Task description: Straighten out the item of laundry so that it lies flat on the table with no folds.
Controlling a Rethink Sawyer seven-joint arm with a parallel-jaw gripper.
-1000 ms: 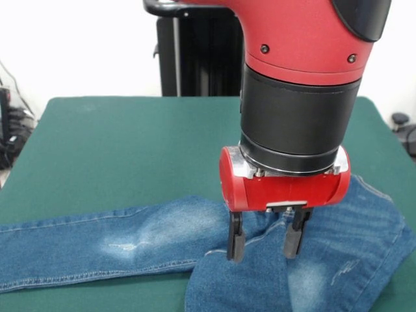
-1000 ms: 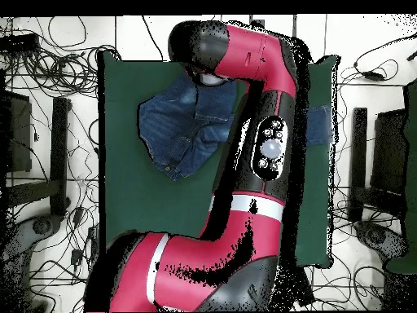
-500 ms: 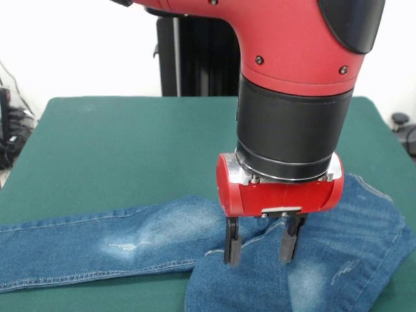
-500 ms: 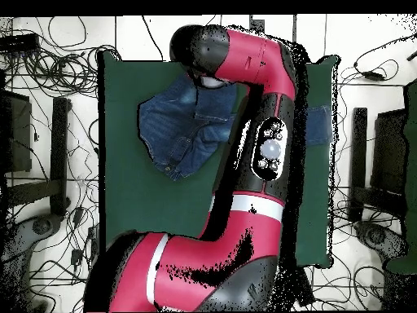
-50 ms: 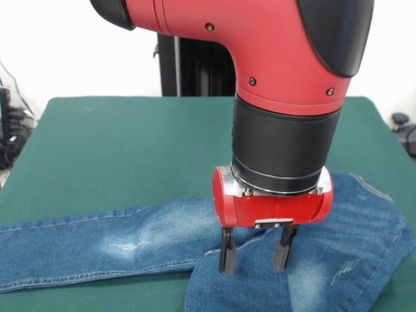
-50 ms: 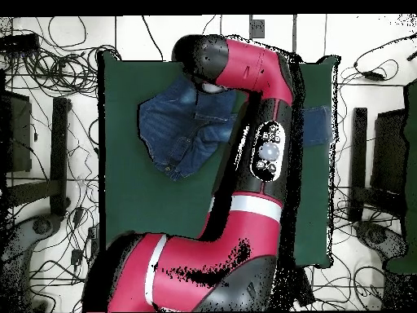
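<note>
Hand (image 5: 254, 250), fingers spread, hangs low over the folded jeans (image 5: 130, 244) at the surface's (image 5: 130, 143) 6 o'clock edge, apparently reaching for a grasp; next it needs to pinch the doubled-over layer and drag it flat.

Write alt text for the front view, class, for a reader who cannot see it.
A red and black robot arm lowers its open gripper onto blue jeans folded over themselves on a dark green table. One leg stretches flat to the left; the fingertips straddle a smooth stretch of denim.
</note>
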